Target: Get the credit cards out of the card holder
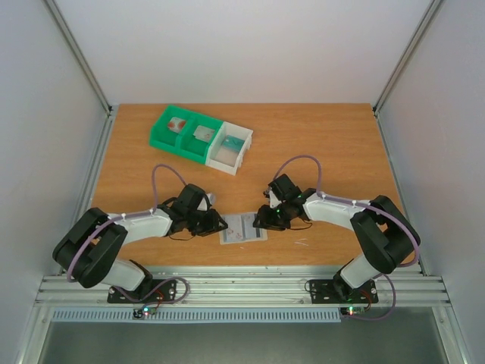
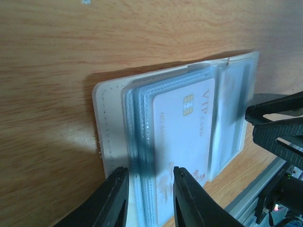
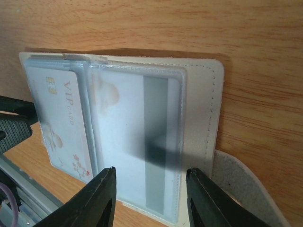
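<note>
Though the pale blue-grey translucent card holder [image 1: 242,227] lies open at lower centre of the wooden desk [image 1: 341,152], nothing is out yet: the white VIP credit card [image 2: 182,137] and a grey-striped card [image 3: 137,142] sit sleeved. Left claw [image 2: 150,189] and right claw [image 3: 151,189] straddle its edges, jaws apart.

Wooden surface [image 1: 341,152] is noted, enclosed by white walls [image 1: 242,45]. Toward the far left a compartment tray [image 1: 176,149] is set at a slant: two green bins joined to one white bin [image 1: 225,162]. A small item is seen in each bin, too small to be identified. Metal rails [image 1: 242,289] are fixed along the near edge.
</note>
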